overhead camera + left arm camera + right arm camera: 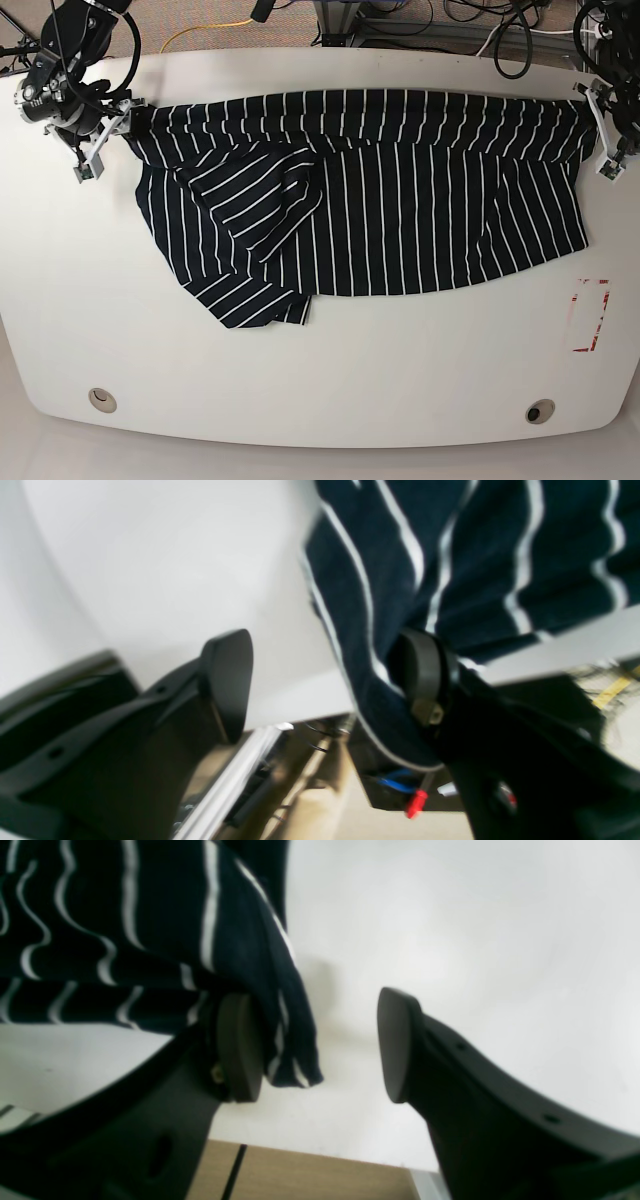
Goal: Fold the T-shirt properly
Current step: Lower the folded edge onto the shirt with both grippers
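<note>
Two round fittings (102, 400) marked the near side of a white table (320, 385). Beyond them, a navy, white-striped T-shirt (400, 220) lay partly folded and rumpled across the tabletop. At its far corners, the left gripper (330, 680) and right gripper (315, 1045) stood spread, fabric against one finger of each.

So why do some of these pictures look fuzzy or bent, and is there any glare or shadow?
Left wrist view: the clutter below the table is blurred; right wrist view: a soft shadow lies beside the T-shirt, on a brightly lit table; base view: the table's near edge bows, suggesting lens distortion.
</note>
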Controlling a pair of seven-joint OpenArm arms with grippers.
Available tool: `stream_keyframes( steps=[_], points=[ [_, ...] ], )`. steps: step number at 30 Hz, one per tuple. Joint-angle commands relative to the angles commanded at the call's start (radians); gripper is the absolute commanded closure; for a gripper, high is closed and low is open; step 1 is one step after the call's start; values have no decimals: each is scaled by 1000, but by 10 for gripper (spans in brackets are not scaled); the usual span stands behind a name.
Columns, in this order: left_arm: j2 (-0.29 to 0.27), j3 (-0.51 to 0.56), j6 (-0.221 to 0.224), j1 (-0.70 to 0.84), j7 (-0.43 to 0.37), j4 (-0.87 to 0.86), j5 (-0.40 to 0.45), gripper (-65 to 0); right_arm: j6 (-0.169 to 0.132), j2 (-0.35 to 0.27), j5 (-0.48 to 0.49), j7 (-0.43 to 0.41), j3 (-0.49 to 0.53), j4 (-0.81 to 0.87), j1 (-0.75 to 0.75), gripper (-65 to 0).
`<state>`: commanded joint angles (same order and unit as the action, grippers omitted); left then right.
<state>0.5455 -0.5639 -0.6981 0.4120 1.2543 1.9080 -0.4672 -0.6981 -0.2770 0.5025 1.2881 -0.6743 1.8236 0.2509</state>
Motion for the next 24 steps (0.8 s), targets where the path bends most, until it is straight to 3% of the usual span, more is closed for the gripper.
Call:
stream_keyframes(
  steps=[5,9,20,22,24],
  points=[
    [44,0,0,63,6,-2,-203,-382,0,-8,161,0,5,0,28,-338],
    [83,0,0,115,6,-2,-330,-382,0,-8,236,8,0,0,37,-336],
    [232,6,0,175,5,-43,-361,-379,0,-8,238,29,-2,0,37,-336],
    [255,6,0,173,5,-98,-391,-379,0,-8,238,29,-2,0,37,-336],
    [284,8,0,173,6,-189,-476,-379,0,-8,238,29,-2,0,37,-336]
  ],
)
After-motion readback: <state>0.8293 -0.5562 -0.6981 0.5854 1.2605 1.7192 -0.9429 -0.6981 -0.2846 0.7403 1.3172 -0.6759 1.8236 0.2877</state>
